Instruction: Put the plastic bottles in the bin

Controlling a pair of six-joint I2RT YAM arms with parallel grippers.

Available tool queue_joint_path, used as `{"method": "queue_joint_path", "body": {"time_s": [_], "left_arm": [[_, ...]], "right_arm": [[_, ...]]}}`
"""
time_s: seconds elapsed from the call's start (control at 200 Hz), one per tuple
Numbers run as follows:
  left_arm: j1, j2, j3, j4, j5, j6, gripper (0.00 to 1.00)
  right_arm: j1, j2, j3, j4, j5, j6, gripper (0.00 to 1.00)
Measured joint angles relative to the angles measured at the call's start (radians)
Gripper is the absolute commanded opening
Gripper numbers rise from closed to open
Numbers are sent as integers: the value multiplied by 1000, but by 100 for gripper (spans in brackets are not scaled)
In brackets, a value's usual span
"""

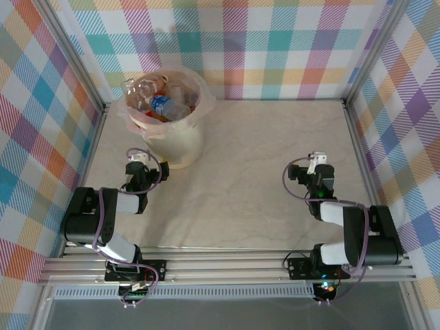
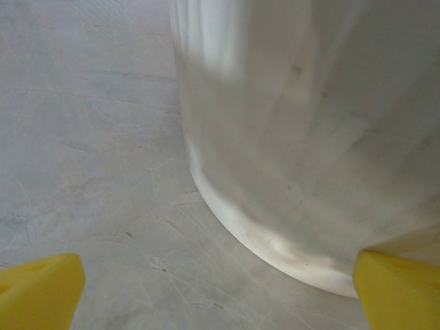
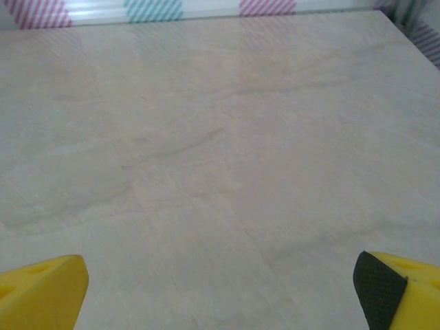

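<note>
From above, the large round cream-beige bin (image 1: 180,141), lined with a translucent plastic bag, stands at the far left of a pale marble-patterned table (image 1: 254,199). Crushed clear plastic bottles (image 1: 165,104) lie piled inside the bin, 1 with a blue label on top. No bottle lies on the table around the bin. Walls (image 1: 275,41) of pastel checked cloth in pink, teal, yellow and blue close the table on 3 sides, behind aluminium posts. Aluminium rails (image 1: 227,265) run along the edge nearest the arms, on the opposite side from the bin. The left gripper (image 1: 137,159) sits just beside the bin's base, on its near-left side. The right gripper (image 1: 317,161) is well apart from the bin, across the table to the right.

At the left wrist, the bin's smooth curved wall (image 2: 309,137) rises close ahead and meets the grey-veined table (image 2: 89,137) along its rounded bottom edge. The left gripper (image 2: 220,302) is spread wide with nothing between its 2 yellow fingertips (image 2: 38,292), which sit at opposite bottom corners.

At the right wrist, bare veined table (image 3: 220,137) stretches to a strip of checked wall (image 3: 155,8). The right gripper (image 3: 220,295) is likewise spread wide and holds nothing. Its yellow fingers (image 3: 41,292) sit at the bottom corners, and 1 has a black pad.
</note>
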Motion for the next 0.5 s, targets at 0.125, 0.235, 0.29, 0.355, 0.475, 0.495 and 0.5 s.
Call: {"method": "queue_joint_path", "body": {"time_s": [0.125,0.235,0.29,0.355,0.475,0.495,0.5], "left_arm": [[0,0,0,0,0,0,100],[-1,0,1,0,0,1,100],[-1,0,1,0,-1,3,100],[-2,0,1,-1,-1,4,100],[-3,0,2,-2,-1,5,100],[-5,0,2,-2,-2,7,100],[-5,0,2,-2,-3,7,100]], "right_arm": [[-3,123,13,106,-54,-8,100],[-6,142,15,110,-91,-13,100],[-11,142,23,112,-120,-20,100],[-19,142,45,97,-164,-28,100],[-53,142,74,94,-242,-29,100],[-56,142,76,93,-248,-29,100],[-57,142,76,93,-249,-29,100]]}}
